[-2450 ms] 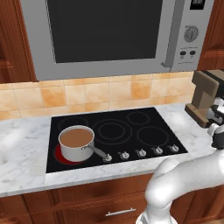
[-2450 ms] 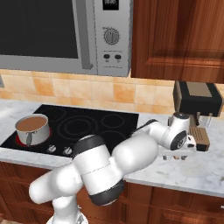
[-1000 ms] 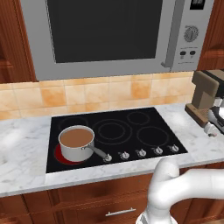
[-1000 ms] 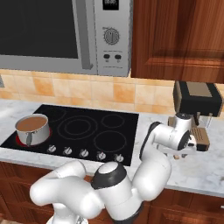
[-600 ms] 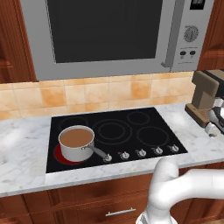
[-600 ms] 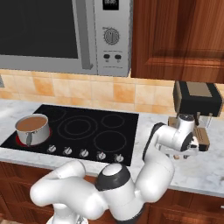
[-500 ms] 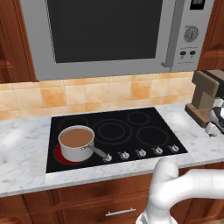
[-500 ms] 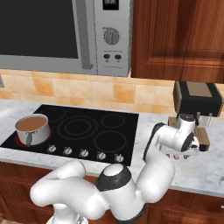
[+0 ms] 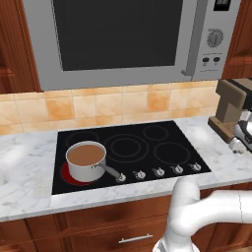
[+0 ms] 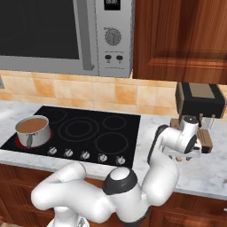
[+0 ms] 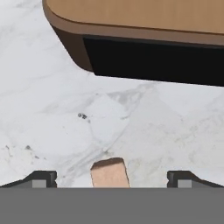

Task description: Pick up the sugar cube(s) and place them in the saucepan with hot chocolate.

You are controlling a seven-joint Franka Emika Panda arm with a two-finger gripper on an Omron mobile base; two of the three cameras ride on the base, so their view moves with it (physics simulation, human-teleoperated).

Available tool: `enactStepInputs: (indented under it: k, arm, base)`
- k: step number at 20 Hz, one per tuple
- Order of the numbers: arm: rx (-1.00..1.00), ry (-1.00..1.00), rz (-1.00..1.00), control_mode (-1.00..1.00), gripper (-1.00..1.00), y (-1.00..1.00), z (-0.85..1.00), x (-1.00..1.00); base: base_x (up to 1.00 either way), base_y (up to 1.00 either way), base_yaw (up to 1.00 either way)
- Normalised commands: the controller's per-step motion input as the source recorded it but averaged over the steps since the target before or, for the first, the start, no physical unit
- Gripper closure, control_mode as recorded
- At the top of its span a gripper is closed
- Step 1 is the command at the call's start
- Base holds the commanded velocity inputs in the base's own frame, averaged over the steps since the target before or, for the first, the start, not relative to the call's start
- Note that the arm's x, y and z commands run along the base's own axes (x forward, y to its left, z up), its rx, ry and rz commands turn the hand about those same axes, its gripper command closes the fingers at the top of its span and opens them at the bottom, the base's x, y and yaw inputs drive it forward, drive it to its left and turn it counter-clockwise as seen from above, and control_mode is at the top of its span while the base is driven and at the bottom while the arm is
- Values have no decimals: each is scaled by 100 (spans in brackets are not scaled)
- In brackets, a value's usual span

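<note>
Beside the coffee machine [image 10: 198,103], the gripper [image 11: 111,177] hovers with jaws spread wide around a tan sugar cube [image 11: 110,173] on marble; the saucepan [image 9: 86,161] sits far across the cooktop [image 9: 147,147].

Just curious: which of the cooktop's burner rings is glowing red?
The front-left burner, directly under the saucepan with hot chocolate; the other rings on the cooktop stay dark.

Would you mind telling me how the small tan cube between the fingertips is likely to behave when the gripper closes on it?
The sugar cube looks blocky with flat sides, so it probably will not roll. It looks small between the open gripper tips, so it is likely light. If it is pressed sugar, hard squeezing might crumble it.
</note>
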Motion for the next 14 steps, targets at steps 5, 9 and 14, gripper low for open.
enactStepInputs:
  k: [5, 9, 14]
  arm:
    - [0, 0, 0, -100, -100, 0, -25, 5]
    - [1, 0, 0, -100, -100, 0, -21, 0]
    - [3, 0, 0, -100, -100, 0, -11, 0]
  base:
    - [0, 0, 0]
    - [0, 0, 0]
    - [0, 0, 0]
